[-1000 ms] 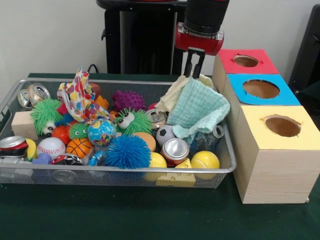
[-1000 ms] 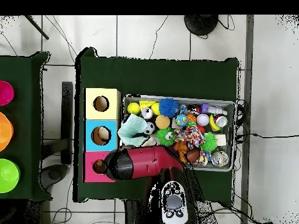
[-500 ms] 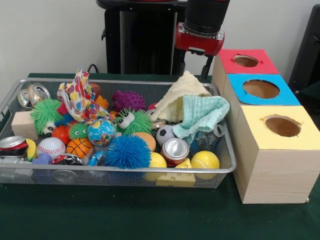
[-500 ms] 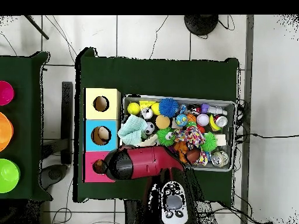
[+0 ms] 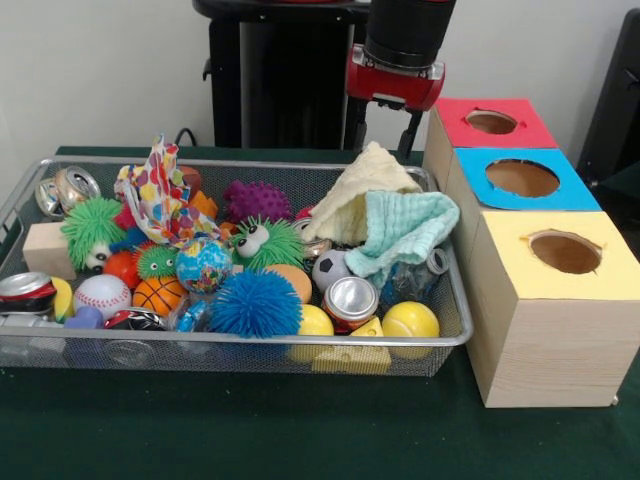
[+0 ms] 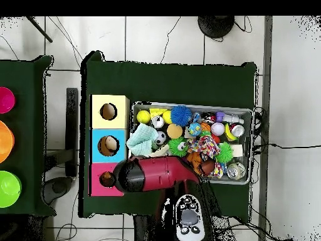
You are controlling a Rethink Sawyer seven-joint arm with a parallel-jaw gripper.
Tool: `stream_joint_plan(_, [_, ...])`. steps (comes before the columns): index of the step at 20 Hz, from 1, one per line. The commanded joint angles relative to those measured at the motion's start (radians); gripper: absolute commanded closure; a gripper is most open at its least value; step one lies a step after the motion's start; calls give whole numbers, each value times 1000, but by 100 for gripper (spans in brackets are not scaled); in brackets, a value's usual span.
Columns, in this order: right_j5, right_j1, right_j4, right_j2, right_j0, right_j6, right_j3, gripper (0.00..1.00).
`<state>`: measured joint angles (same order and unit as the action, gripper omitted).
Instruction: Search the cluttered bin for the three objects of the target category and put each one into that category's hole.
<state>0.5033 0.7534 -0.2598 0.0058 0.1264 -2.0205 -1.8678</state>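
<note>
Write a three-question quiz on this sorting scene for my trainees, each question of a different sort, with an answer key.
1. True or false: the gripper is holding the mint green cloth.
2. Multiple choice: in the front view, which box stands nearest the camera? A) red box B) blue box C) yellow box
3. Fill in: the blue spiky ball lies inside the wire ____.

Key
1. False: the gripper is open and empty above the bin's far corner, and the cloth lies draped in the bin beside the cream cloth.
2. C
3. bin
</note>
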Motion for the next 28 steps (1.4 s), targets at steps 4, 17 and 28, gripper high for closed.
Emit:
stream_joint_plan(4, [250, -57, -5, 124, 144, 154, 240, 0])
stream_joint_plan(17, [192, -135, -77, 231, 256, 195, 256, 0])
stream_joint_plan(28, [103, -260, -171, 262, 309, 179, 310, 0])
